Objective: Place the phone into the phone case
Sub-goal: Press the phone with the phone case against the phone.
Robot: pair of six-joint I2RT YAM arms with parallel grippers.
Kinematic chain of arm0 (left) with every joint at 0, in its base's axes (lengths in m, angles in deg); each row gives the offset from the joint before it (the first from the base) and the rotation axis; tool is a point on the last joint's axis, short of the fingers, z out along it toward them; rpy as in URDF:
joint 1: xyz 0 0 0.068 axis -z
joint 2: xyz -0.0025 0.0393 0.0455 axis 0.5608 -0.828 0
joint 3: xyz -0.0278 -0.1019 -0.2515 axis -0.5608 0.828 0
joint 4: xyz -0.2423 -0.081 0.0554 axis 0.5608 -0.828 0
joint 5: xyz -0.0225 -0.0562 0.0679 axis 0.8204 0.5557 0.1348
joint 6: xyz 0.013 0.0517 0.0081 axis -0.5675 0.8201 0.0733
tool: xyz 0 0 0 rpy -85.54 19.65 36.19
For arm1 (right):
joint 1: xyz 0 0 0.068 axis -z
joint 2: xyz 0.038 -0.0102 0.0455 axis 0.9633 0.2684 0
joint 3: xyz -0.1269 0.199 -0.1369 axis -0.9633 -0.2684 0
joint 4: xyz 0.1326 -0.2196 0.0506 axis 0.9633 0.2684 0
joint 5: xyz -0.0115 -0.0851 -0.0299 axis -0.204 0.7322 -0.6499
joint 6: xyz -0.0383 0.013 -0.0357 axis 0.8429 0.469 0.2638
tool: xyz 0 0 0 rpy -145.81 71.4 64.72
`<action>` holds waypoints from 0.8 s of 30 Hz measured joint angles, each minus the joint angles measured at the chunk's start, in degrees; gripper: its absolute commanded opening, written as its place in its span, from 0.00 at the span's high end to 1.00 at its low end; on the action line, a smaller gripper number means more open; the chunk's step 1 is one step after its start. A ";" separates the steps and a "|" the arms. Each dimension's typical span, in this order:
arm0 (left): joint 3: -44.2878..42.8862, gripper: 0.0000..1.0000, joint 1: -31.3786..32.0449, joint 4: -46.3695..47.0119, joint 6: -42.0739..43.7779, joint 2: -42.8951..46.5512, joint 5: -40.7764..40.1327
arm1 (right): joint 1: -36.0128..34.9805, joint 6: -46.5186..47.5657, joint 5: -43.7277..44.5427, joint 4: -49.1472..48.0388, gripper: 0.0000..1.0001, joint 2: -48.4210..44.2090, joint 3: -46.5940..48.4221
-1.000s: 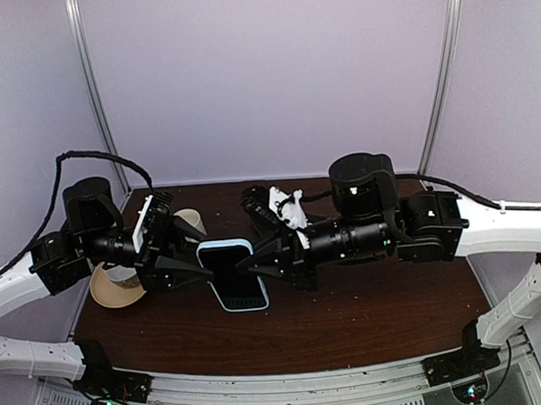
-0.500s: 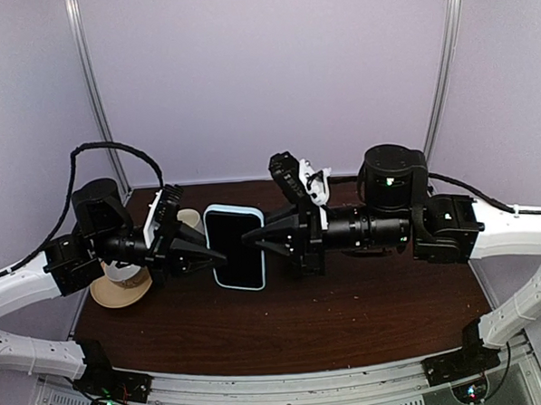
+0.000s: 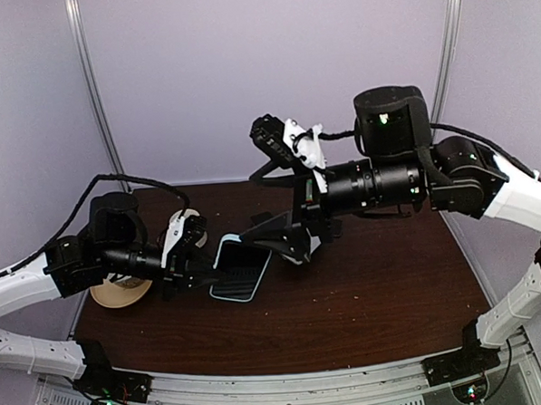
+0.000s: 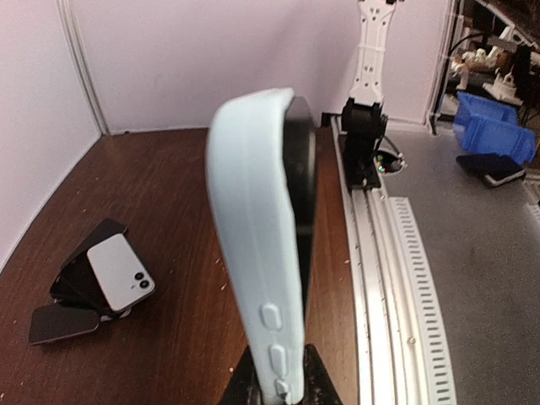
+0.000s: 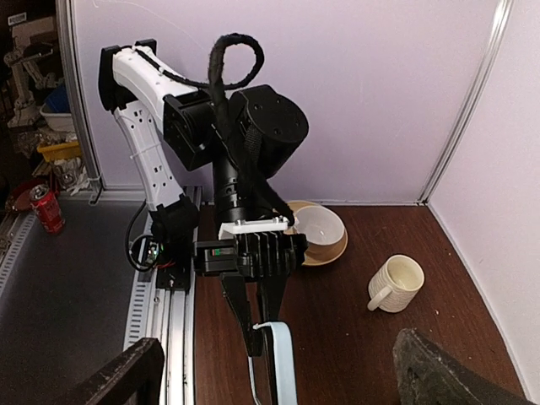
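Note:
The black phone (image 3: 243, 268) sits inside the light blue phone case (image 3: 223, 292), and my left gripper (image 3: 204, 277) is shut on the case's left edge, holding it low over the brown table. In the left wrist view the case (image 4: 253, 253) stands edge-on out of the jaws, with the phone (image 4: 300, 186) showing on its right side. My right gripper (image 3: 276, 240) hangs open just above and right of the case, touching nothing. In the right wrist view its two fingers (image 5: 118, 378) stand wide apart at the bottom corners, with the held case (image 5: 280, 363) between and beyond them.
A tan bowl (image 3: 119, 292) and a ribbed cream mug (image 3: 191, 227) stand at the left behind my left arm. A few spare phones (image 4: 93, 278) lie fanned on the table. The metal rail (image 4: 380, 253) runs along the near edge. A red can (image 5: 46, 209) stands off the table.
My right gripper has let go of the cased phone, opened wide and risen up and back. My left gripper has closed on the case and lowered it toward the table, tilting it flatter.

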 measured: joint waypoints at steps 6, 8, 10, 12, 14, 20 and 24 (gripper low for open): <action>0.00 1.00 0.02 -5.03 4.22 0.00 -4.96 | 0.15 6.91 -1.44 15.39 0.15 9.16 14.43; 0.00 1.00 0.02 -5.38 4.87 0.00 -5.62 | 0.20 8.02 -2.08 18.67 0.19 12.13 17.11; 0.00 1.00 0.04 -5.44 5.27 0.00 -5.90 | 0.39 8.70 -2.93 20.87 0.26 14.67 18.25; 0.00 1.00 0.09 -5.49 5.55 0.00 -5.97 | 0.74 8.96 -4.04 22.10 0.37 16.28 18.23; 0.00 1.00 0.11 -5.57 5.60 0.00 -5.95 | 1.25 8.68 -5.31 22.43 0.47 17.31 18.21; 0.00 1.00 0.11 -5.84 5.64 0.11 -5.79 | 3.56 6.71 -8.31 20.72 0.55 17.77 17.40; 0.00 1.00 0.11 -5.84 5.64 0.42 -5.70 | 4.63 5.20 -8.92 19.43 0.51 18.05 17.29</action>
